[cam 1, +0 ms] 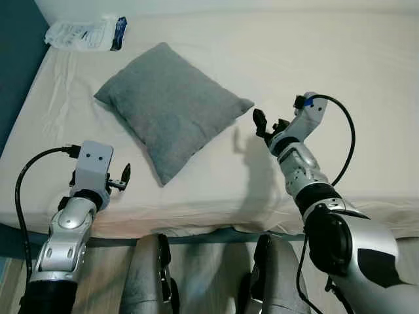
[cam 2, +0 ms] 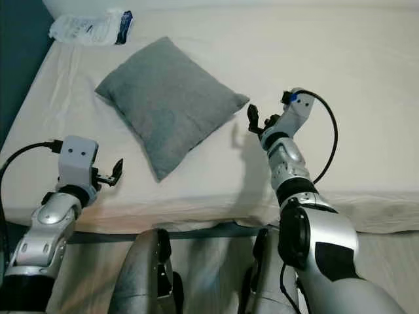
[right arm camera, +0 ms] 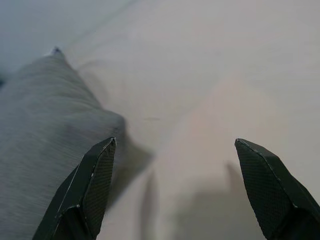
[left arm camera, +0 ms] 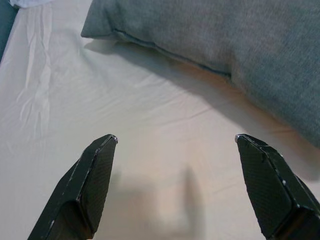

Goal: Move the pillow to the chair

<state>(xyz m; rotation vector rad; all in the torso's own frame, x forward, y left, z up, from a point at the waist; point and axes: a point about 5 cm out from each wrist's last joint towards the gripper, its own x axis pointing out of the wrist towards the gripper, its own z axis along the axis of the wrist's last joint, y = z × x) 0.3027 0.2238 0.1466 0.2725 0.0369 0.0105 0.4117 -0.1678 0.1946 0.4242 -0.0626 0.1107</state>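
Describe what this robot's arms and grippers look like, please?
Both arms are jointed silver metal with black sections. A looping black cable runs along each. The left gripper sits on a boxy pale grey wrist block with two small dark dots; the right gripper has a blue connector at its wrist. Each gripper has two long, black, textured, tapering fingers.
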